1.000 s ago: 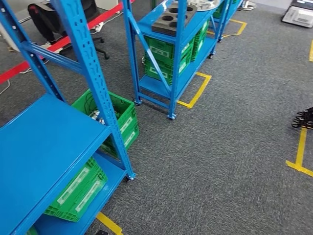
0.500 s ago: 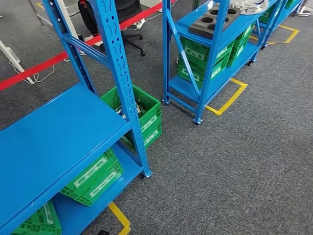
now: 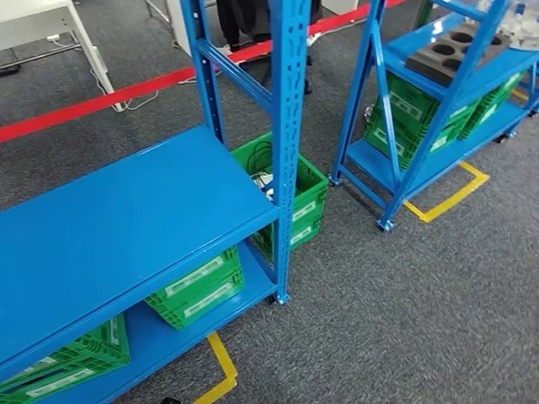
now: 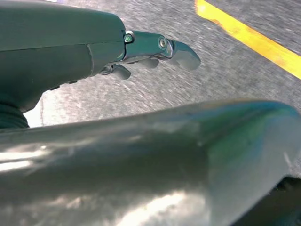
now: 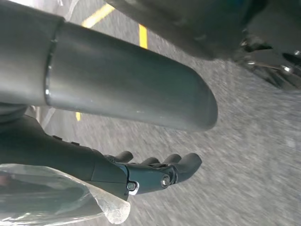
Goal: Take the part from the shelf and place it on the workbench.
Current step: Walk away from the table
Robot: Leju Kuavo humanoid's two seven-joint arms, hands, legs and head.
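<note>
Partly cropped shelf [image 3: 127, 227] (crates [image 3: 197, 286] underneath)

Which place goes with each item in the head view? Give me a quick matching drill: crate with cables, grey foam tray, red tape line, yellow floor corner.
Things:
1. crate with cables
2. foam tray
3. red tape
4. yellow corner

Places:
A. above the carpet behind the near rack
B. on the floor beside the near rack's post
C. on the carpet by the far rack's front foot
D. on the far rack's upper shelf

Pairs: 1-B, 2-D, 3-A, 4-C
</note>
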